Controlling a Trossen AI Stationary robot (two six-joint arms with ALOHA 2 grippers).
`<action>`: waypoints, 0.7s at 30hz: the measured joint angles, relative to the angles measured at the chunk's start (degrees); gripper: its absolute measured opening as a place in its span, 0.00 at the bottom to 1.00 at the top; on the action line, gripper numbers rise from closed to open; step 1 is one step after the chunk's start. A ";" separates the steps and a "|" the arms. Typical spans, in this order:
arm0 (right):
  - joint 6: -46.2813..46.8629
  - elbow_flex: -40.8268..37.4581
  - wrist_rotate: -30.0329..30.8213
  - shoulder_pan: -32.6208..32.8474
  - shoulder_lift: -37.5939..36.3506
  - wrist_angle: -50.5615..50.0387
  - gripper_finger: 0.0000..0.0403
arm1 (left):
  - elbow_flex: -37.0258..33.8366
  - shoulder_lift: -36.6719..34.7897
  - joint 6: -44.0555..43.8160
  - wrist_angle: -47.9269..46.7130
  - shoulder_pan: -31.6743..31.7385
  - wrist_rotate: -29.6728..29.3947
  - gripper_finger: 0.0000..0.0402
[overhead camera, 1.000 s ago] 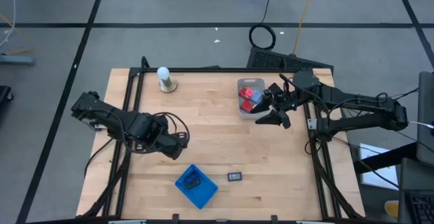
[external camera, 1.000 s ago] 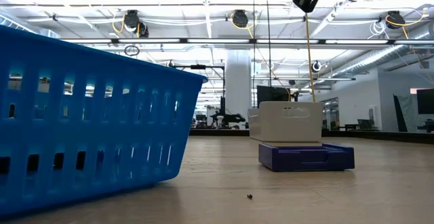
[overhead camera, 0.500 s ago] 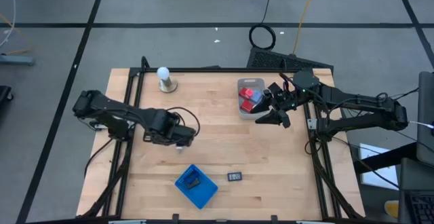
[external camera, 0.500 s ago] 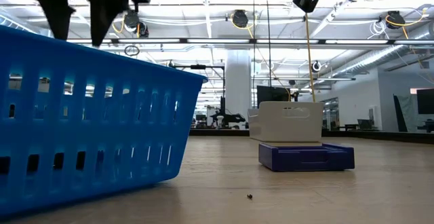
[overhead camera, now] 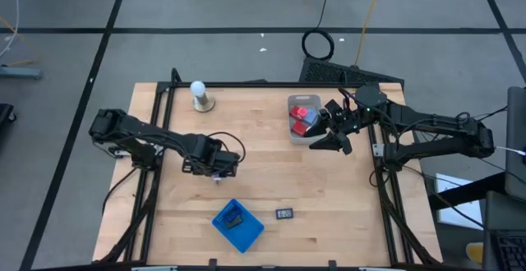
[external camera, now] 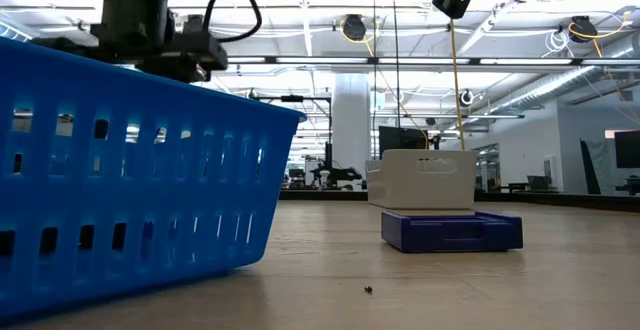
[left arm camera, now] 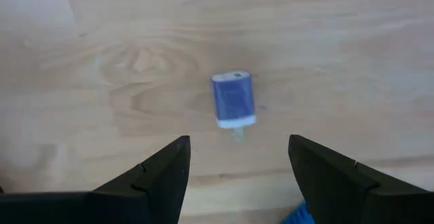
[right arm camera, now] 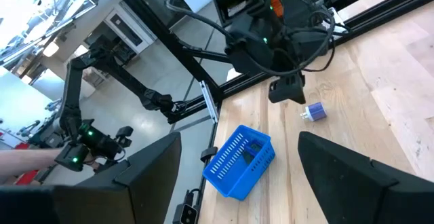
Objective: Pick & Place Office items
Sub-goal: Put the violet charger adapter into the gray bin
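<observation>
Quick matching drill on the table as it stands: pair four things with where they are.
Things:
1. blue tube
2. blue basket
3. white ball
4. clear bin

Places:
A. far side, left of centre, on a stand
B. near edge, a dark item inside
C. beside the right claw, red blocks inside
D. bare wood, under the open left claw

Pairs: 1-D, 2-B, 3-A, 4-C

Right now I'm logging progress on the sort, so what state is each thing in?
Left gripper: jaws open, empty, above the blue tube.
Blue tube: lying loose on the table.
Right gripper: jaws open, empty, beside the clear bin.
Clear bin: holds red blocks.
Blue basket: holds a dark item.
</observation>
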 joint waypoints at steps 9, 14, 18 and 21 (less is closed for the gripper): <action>1.46 0.00 0.01 0.00 0.00 0.02 0.72 | -3.74 0.00 -1.43 2.30 0.18 -0.83 0.62; 1.46 0.00 0.01 0.00 0.00 0.02 0.72 | -6.02 -0.04 -1.73 6.98 0.65 -0.86 0.62; 1.48 0.00 0.01 0.00 0.00 0.02 0.72 | -7.77 -0.04 -3.10 10.04 0.85 -0.84 0.62; 1.49 0.00 0.01 0.00 0.00 0.02 0.72 | -8.92 -0.04 -4.17 10.44 0.85 -0.78 0.62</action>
